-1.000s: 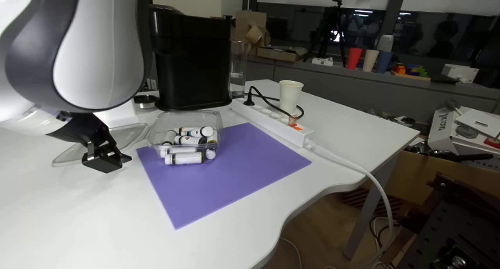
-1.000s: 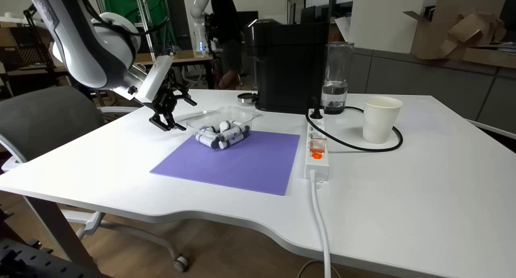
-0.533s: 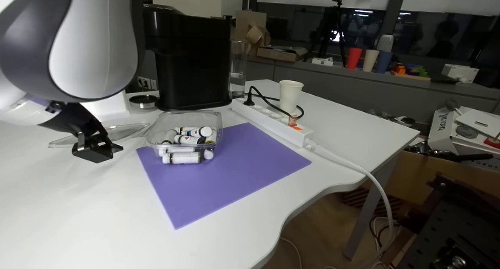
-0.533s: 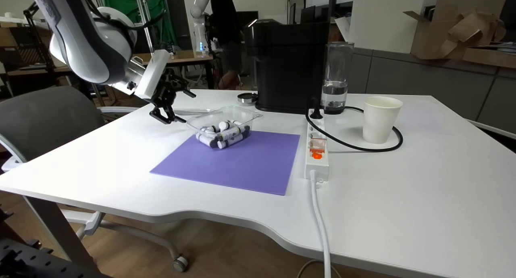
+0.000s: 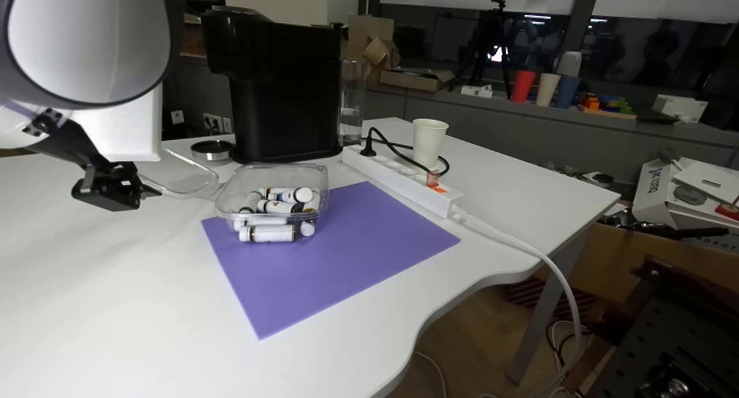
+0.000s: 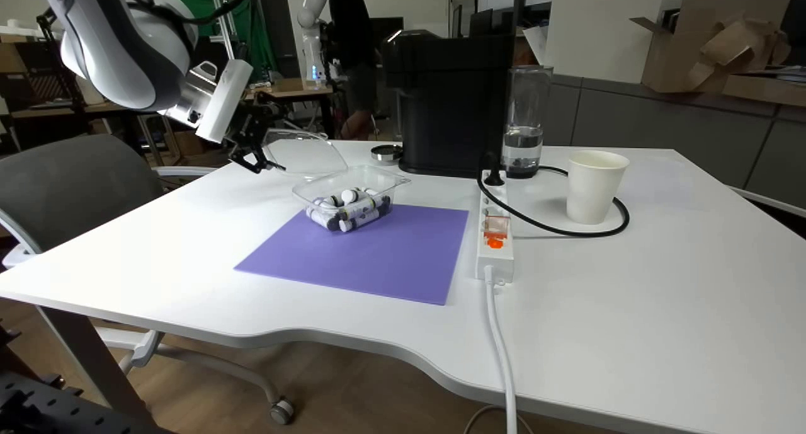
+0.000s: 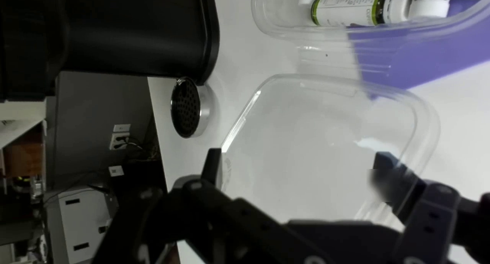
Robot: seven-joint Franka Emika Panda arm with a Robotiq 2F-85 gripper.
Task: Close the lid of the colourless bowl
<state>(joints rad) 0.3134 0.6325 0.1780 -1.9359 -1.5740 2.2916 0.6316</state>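
Wrist view: my fingers (image 7: 211,166) stand wide apart, one tip at an edge of the clear lid (image 7: 306,141), the other overlapping its opposite rim; whether they press on it, I cannot tell from here. In an exterior view, I have the lid tilted above the bench (image 6: 598,308), one side just beside the colourless bowl (image 6: 346,177). Small white-labelled bottles (image 6: 365,217) lie in the bowl, which sits astride the edge of a purple mat (image 6: 371,257). Beyond, back in the wrist view, I see a round metal piece (image 7: 186,109) with a dark perforated face, just beside a black machine (image 7: 134,30). Farthest off, in an exterior view, a person (image 6: 356,31) in dark clothes stands near another robot arm (image 6: 309,18).
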